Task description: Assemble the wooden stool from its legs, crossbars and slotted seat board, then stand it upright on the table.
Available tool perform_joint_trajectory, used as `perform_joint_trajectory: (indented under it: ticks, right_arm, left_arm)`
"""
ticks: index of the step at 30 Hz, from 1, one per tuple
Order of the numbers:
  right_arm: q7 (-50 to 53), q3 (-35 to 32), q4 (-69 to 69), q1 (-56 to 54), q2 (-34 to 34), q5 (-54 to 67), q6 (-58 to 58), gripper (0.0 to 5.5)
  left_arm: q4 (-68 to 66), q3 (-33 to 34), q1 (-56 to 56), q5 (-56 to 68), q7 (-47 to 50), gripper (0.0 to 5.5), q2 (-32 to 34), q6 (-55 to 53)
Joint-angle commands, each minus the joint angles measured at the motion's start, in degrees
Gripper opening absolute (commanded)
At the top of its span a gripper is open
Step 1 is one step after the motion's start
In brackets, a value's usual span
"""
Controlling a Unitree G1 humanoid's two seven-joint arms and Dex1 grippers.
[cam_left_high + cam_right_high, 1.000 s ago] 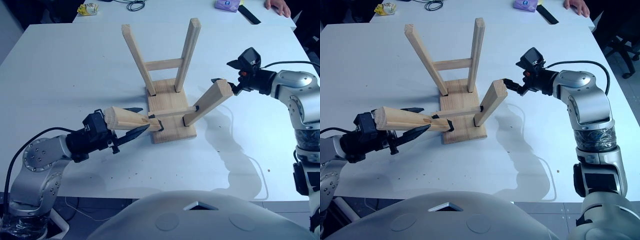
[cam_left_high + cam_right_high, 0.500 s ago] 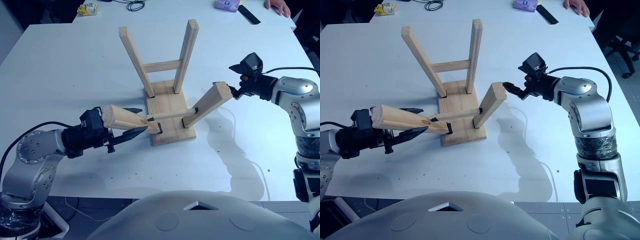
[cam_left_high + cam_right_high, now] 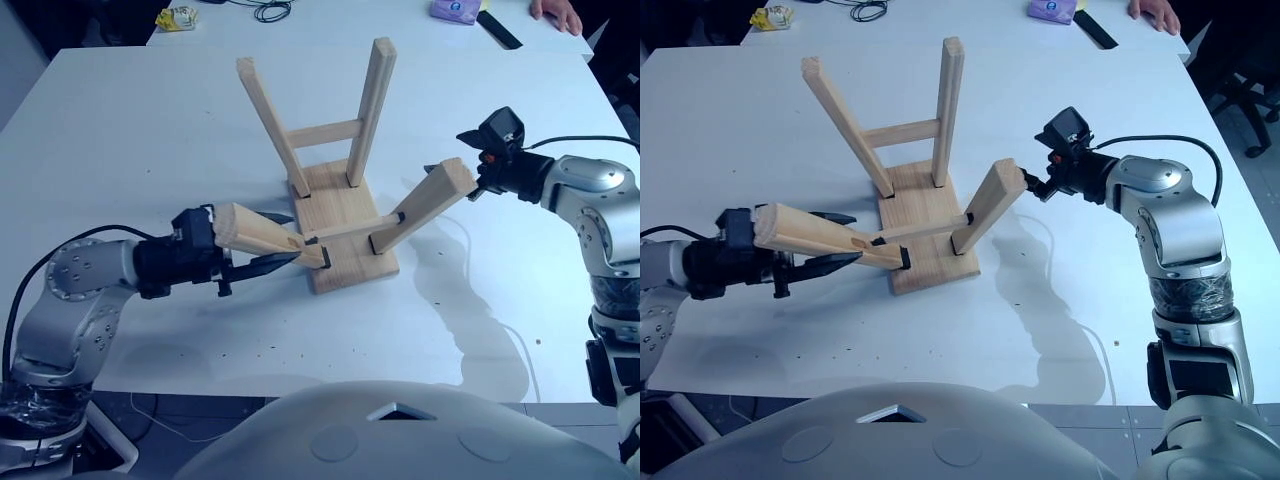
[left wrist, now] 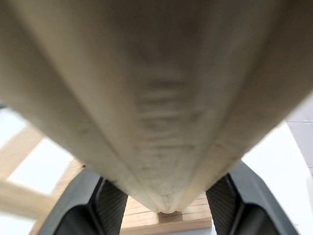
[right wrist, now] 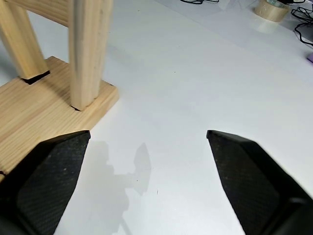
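Note:
The stool lies upside down: its seat board [image 3: 335, 195] rests flat on the white table, and two far legs [image 3: 370, 110] stand upright in it, joined by a crossbar [image 3: 325, 130]. The near pair leans outward, with a second crossbar [image 3: 350, 228] fixed only to the right leg. My left gripper [image 3: 290, 238] is shut on the near-left leg [image 3: 250, 230], whose foot sits at the board's front corner. In the left wrist view this leg [image 4: 156, 98] runs between the fingers [image 4: 112, 203]. My right gripper [image 3: 466, 180] is open just beyond the upper end of the near-right leg [image 3: 420, 210]; nothing lies between its fingers [image 5: 54, 176].
At the table's far edge lie a yellow packet [image 3: 175, 17], a looped cable [image 3: 270, 10], a purple item [image 3: 455, 10] and a black bar [image 3: 497, 28]. A person's hand [image 3: 555, 12] rests at the far right corner. Bare white tabletop [image 3: 150, 130] surrounds the stool.
My left gripper has pushed the near-left leg rightward toward the board. The near-right leg's top has risen up and right, and the seat board has shifted slightly. My right gripper drew back a little.

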State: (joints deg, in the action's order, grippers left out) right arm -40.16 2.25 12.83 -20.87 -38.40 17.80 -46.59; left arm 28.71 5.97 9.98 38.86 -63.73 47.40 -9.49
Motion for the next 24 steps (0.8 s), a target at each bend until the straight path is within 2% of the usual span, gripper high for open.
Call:
perform_joint_trajectory:
  ticks: [1, 5, 9, 15, 24]
  right_arm:
    - [0.4, -0.1, 1.6, 1.1, 0.3, 0.4, -0.6, 4.4]
    - [1.6, -0.7, 3.6, 2.8, 0.8, 1.0, -1.7, 4.4]
    - [2.7, -1.4, 6.4, 4.2, 1.3, 1.8, -3.5, 4.4]
    - [7.6, -3.8, 15.4, 6.3, 4.4, 5.0, -10.4, 4.4]
    - [13.4, -9.0, 25.2, 7.6, 6.4, 9.0, -19.3, 4.4]
  left_arm:
    - [-1.1, -1.0, 0.9, -2.3, -1.8, 2.05, 2.8, -2.8]
    - [-0.7, 0.2, 1.8, -3.5, -0.8, 2.05, 3.3, -2.3]
    - [-0.1, -1.3, 3.9, -5.6, -1.6, 2.05, 4.3, -1.8]
    - [0.4, -3.6, 0.3, -6.1, 0.6, 2.05, 5.1, -5.2]
    - [3.4, -0.3, 4.3, -4.6, 2.8, 2.05, 5.9, -6.4]
